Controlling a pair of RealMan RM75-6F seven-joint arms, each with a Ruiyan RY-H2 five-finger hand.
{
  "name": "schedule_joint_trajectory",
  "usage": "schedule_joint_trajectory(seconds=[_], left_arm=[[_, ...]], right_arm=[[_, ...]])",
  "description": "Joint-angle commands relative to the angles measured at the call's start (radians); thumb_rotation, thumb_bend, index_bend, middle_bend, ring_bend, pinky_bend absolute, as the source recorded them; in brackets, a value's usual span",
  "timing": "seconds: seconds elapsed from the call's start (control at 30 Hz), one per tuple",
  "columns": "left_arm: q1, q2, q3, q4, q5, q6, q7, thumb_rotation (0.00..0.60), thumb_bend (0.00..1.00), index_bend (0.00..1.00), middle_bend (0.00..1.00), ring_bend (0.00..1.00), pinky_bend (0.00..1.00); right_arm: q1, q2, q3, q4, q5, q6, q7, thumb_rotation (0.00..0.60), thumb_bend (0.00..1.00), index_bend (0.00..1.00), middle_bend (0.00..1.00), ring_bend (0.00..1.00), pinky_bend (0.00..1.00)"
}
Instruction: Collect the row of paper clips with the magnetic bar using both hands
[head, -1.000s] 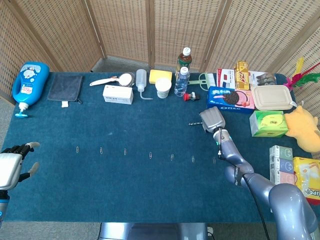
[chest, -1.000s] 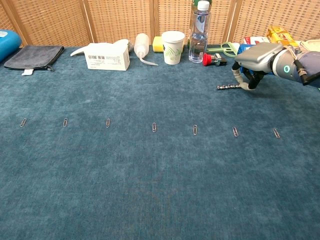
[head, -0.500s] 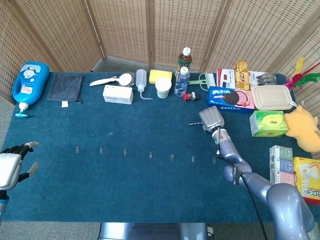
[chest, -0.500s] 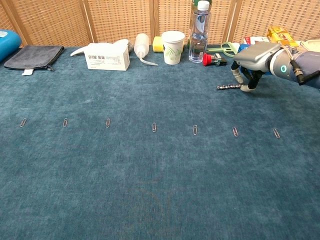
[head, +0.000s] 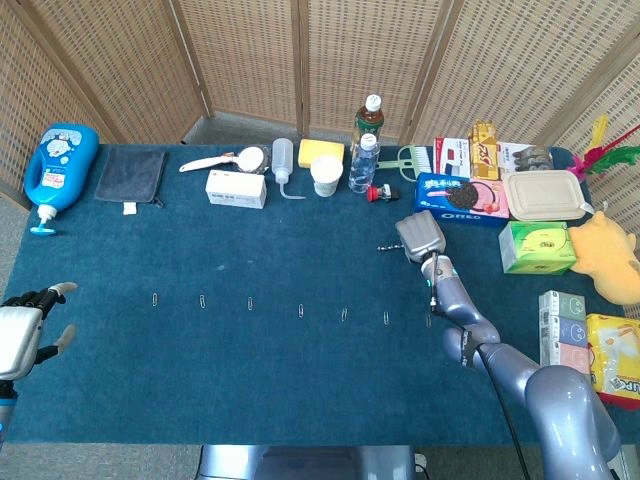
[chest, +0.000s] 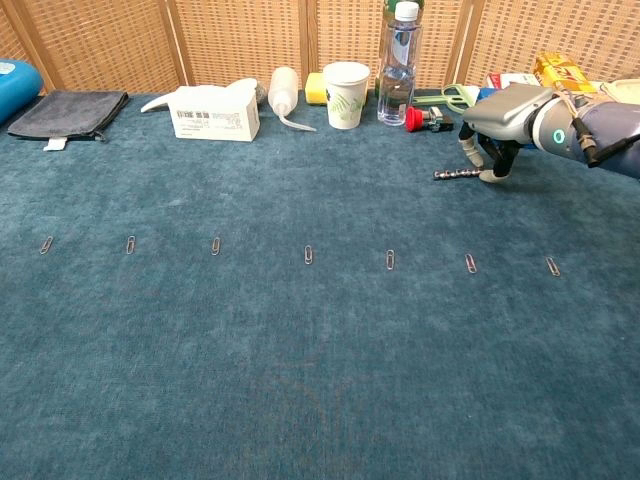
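Several paper clips (head: 300, 309) lie in a row across the blue cloth, also seen as a line of paper clips (chest: 308, 254) in the chest view. The dark magnetic bar (chest: 455, 175) lies flat on the cloth behind the row's right end; the head view shows it as a thin bar (head: 387, 247). My right hand (chest: 508, 112) hovers palm-down over the bar's right end, its fingertips (chest: 490, 176) lowered to the cloth and touching that end, not closed around it. My left hand (head: 25, 325) sits at the table's left edge, fingers spread, holding nothing.
Along the back edge stand a blue bottle (head: 60, 165), a dark pouch (head: 132, 175), a white box (head: 236, 188), a paper cup (head: 326, 176) and a water bottle (head: 363, 160). Snack boxes such as the Oreo box (head: 460, 198) crowd the right side.
My right hand has shifted slightly left and away over the bar's right end. The bar, the clips and my left hand have stayed put.
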Motion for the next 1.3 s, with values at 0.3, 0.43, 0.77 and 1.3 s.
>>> schedule_joint_trajectory(seconds=[0.3, 0.43, 0.77, 1.3], left_arm=[[0.000, 0.002, 0.001, -0.001, -0.001, -0.002, 0.000, 0.600, 0.51, 0.26, 0.41, 0.43, 0.48], [0.001, 0.003, 0.001, -0.001, -0.002, 0.000, 0.000, 0.600, 0.51, 0.26, 0.41, 0.42, 0.48], [0.002, 0.003, 0.002, 0.005, -0.002, -0.001, -0.008, 0.600, 0.51, 0.25, 0.40, 0.42, 0.48], [0.007, 0.006, 0.004, 0.010, -0.002, 0.002, -0.014, 0.600, 0.51, 0.25, 0.40, 0.42, 0.48]], right_arm=[[0.012, -0.015, 0.004, 0.027, 0.013, -0.021, -0.016, 0.579, 0.37, 0.50, 0.70, 0.85, 0.77], [0.017, -0.019, 0.007, 0.032, 0.021, -0.027, -0.024, 0.587, 0.37, 0.50, 0.70, 0.85, 0.77], [0.025, -0.026, 0.010, 0.038, 0.053, -0.037, -0.066, 0.600, 0.37, 0.52, 0.71, 0.85, 0.77], [0.040, -0.040, 0.014, 0.040, 0.102, -0.041, -0.124, 0.600, 0.37, 0.53, 0.71, 0.85, 0.77]])
